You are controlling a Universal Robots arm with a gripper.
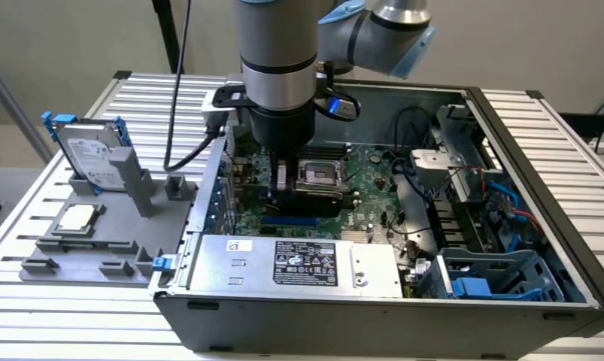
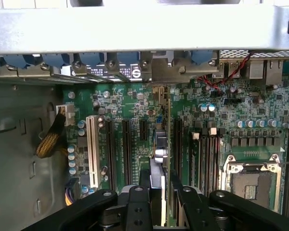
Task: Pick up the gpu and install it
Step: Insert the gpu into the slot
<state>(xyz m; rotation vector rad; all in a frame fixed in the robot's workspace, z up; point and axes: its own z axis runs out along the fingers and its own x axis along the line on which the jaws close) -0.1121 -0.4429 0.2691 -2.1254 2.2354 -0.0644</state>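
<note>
Green circuit board fills the floor of the open computer case [image 1: 502, 226], and the gripper [image 1: 281, 184] has its jaws down inside it, just beside the empty processor socket [image 1: 317, 179] on the side toward the exterior view's left. In the wrist view the gripper [image 2: 160, 204] pinches the card [image 2: 160, 144] edge-on: the jaws are closed on its upper edge, and its thin body runs straight away from them toward the case's rear wall, where the silver bracket [image 2: 176, 70] meets the row of slot openings. The card's long axis lies parallel to the black expansion slots [image 2: 126, 144] and to the white slot [image 2: 91, 144]. It stands upright over the board, between those slots and the socket; whether its lower edge is already seated cannot be told. Outside the case, on the tabletop [image 1: 81, 308], a grey holder [image 1: 91, 248] carries the hard drive [image 1: 91, 154] and the small square chip [image 1: 77, 218].
</note>
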